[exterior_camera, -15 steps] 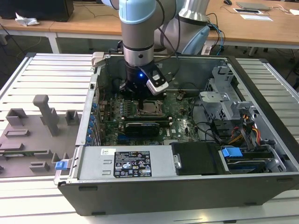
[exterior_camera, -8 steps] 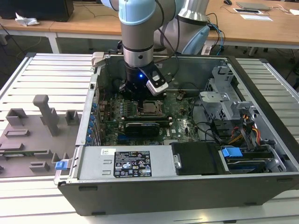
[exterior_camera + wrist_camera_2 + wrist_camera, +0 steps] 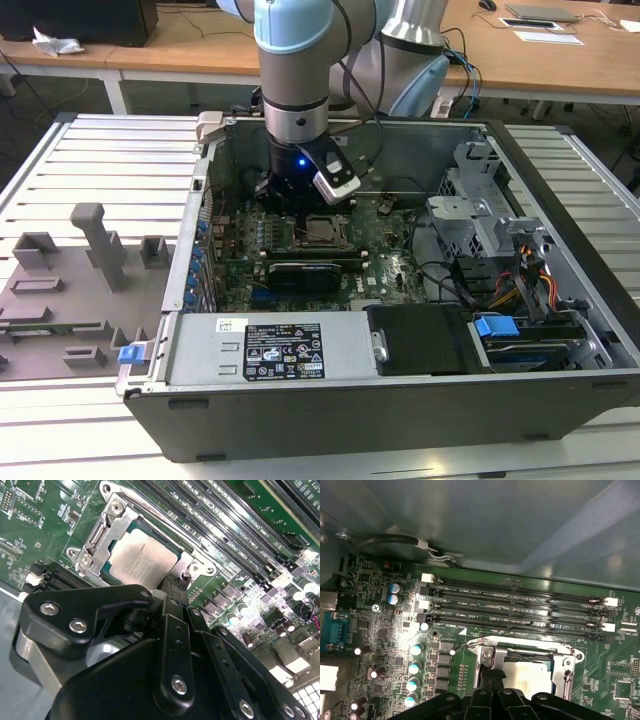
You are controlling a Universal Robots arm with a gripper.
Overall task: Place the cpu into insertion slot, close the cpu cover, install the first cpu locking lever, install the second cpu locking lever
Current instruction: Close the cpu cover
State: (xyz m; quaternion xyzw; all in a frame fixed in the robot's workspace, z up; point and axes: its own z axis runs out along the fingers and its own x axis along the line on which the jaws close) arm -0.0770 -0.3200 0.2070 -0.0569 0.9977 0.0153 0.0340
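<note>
The cpu (image 3: 142, 560) (image 3: 527, 677), a flat silver-grey square, lies in the insertion slot (image 3: 322, 232) on the green motherboard. The silver cpu cover (image 3: 100, 535) (image 3: 567, 665) lies flat around it, with the chip's top showing through its window. A thin wire locking lever (image 3: 470, 642) runs along the socket's corner. My gripper (image 3: 170, 587) (image 3: 491, 675) (image 3: 300, 190) reaches down inside the computer case. Its black fingers are shut together at the socket's edge, right beside the chip. The linkage hides what the tips touch.
Long black memory slots (image 3: 520, 605) (image 3: 225, 520) run beside the socket. A black card (image 3: 305, 272) lies in front of it. The power supply (image 3: 270, 350) and drive cage (image 3: 480, 230) crowd the case. A grey fixture tray (image 3: 80, 270) lies at the exterior view's left.
</note>
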